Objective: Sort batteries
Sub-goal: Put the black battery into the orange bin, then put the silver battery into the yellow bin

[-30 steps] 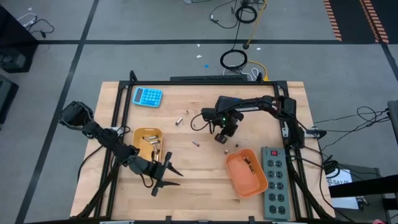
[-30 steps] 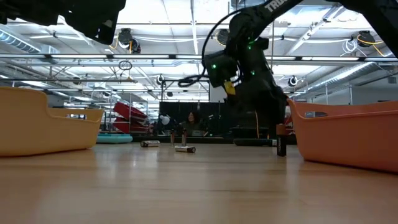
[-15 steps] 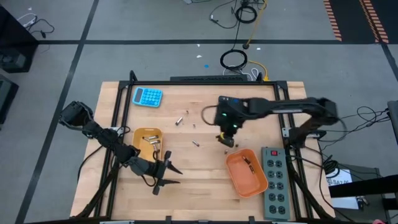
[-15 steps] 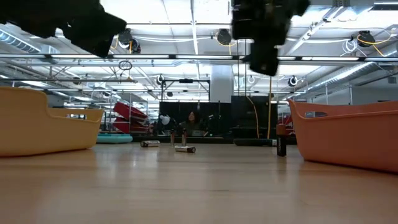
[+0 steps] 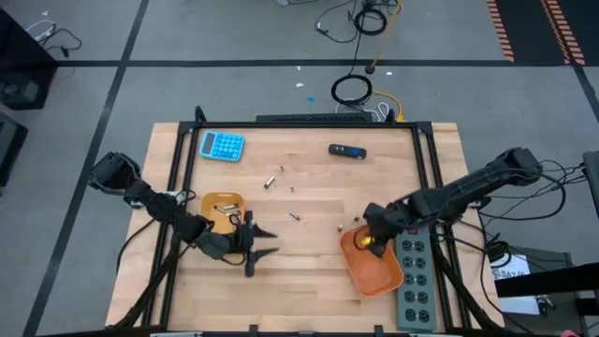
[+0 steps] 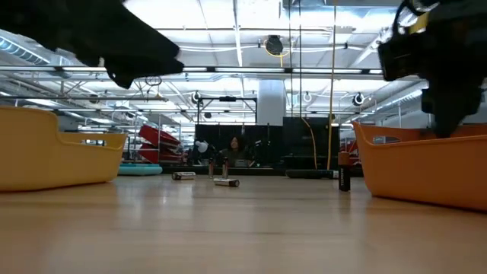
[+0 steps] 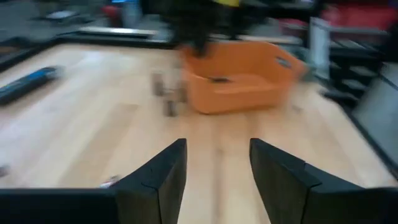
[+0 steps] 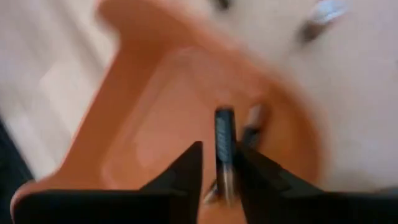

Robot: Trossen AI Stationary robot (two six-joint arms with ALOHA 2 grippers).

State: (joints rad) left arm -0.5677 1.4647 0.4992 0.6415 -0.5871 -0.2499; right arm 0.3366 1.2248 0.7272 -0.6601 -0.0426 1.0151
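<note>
Over the smooth orange tray (image 5: 372,269), right fingers (image 8: 189,165) narrowly flank a cylindrical battery (image 8: 224,134).

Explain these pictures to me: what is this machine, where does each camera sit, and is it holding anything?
Two dark robot arms work at a wooden table, sorting batteries. One camera looks straight down, one sits at table-top height, and one rides on each arm's wrist. The left gripper hangs beside the yellow tray, jaws open and empty. The right gripper is over the orange tray. Its wrist camera shows a dark battery right in front of it, above that tray, but I cannot tell whether it is gripped. Loose batteries lie mid-table. A blue calculator, a black-and-blue device and a power strip are also there.
</note>
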